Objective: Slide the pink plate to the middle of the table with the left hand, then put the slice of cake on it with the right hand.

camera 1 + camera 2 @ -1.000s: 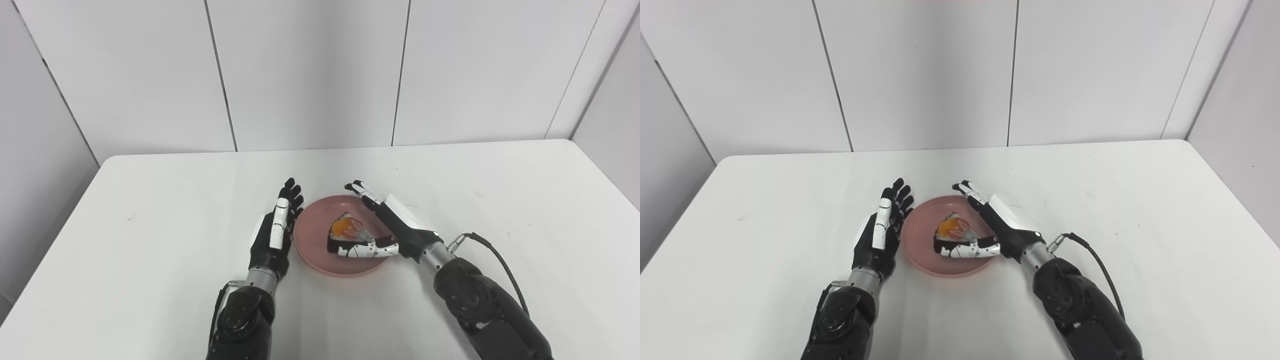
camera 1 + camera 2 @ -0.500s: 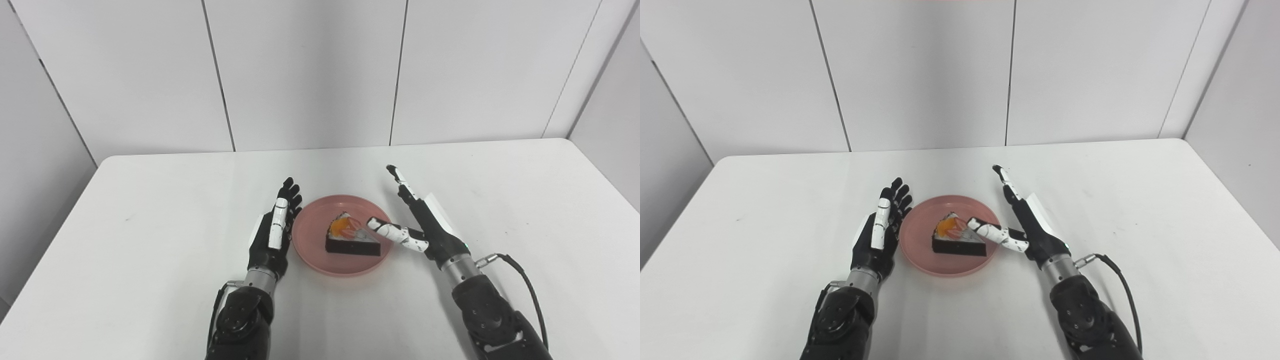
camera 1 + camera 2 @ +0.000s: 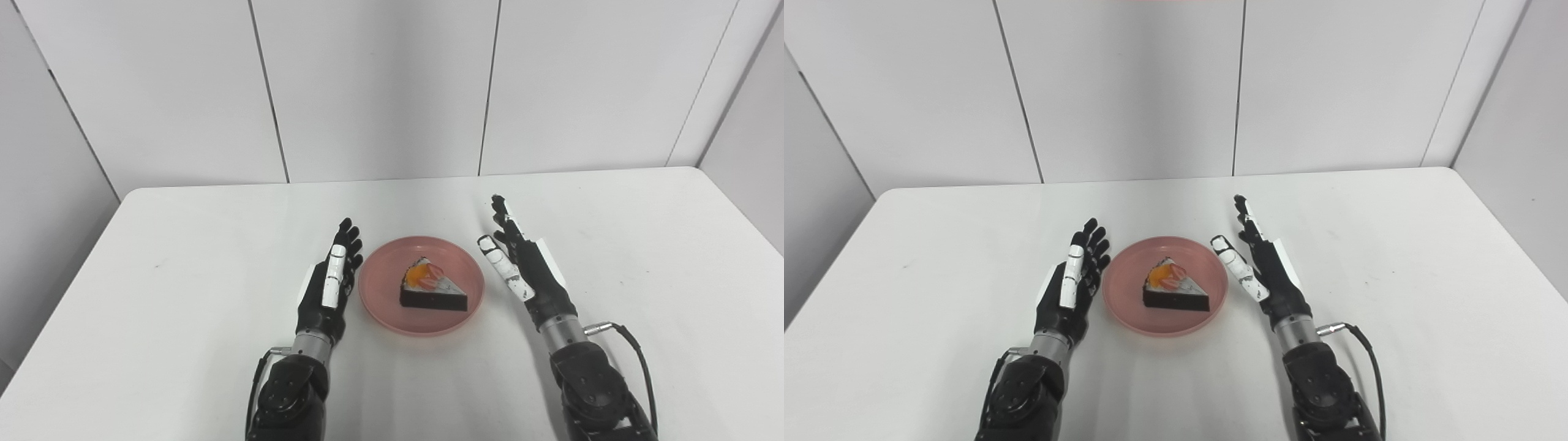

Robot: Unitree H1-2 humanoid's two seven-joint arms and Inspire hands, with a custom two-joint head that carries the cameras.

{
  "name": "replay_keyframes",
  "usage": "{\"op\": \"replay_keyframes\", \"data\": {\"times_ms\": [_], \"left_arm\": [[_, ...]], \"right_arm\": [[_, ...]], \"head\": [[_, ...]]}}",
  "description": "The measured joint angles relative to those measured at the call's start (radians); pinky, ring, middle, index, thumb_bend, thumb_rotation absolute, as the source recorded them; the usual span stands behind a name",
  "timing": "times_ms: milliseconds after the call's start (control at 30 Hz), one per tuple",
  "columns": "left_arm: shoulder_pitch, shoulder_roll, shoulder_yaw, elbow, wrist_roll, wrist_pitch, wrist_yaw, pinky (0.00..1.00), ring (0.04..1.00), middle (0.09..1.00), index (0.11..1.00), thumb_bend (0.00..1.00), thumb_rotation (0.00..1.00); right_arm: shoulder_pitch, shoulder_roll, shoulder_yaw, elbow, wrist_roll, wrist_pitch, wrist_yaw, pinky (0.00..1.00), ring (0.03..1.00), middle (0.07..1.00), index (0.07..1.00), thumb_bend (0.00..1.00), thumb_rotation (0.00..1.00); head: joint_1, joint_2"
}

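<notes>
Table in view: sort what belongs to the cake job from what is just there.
Part of the job:
pink plate
slice of cake, on the plate
left hand, open
right hand, open

Just there:
white table
cable at the right wrist

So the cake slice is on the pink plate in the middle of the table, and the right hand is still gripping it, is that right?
Not quite. The cake slice does sit on the pink plate mid-table, but the right hand is not gripping it: in the left eye view it is open, beside the plate and clear of the cake. The left hand is open too.
</notes>
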Motion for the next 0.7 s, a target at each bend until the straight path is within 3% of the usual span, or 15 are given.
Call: {"op": "replay_keyframes", "data": {"times_ms": [333, 700], "left_arm": [[0.0, 0.017, -0.003, -0.002, 0.0, 0.001, -0.001, 1.0, 1.0, 1.0, 1.0, 0.64, 1.0], [0.0, 0.024, -0.003, -0.002, -0.001, 0.001, -0.002, 1.0, 1.0, 1.0, 1.0, 0.63, 1.0]], "right_arm": [[0.001, 0.066, -0.049, 0.039, 0.187, 0.001, 0.037, 1.0, 1.0, 1.0, 1.0, 0.51, 0.98], [0.002, 0.082, -0.055, 0.039, 0.207, 0.005, 0.036, 1.0, 1.0, 1.0, 1.0, 0.52, 1.0]], "head": [[0.014, -0.003], [0.008, 0.0]]}}
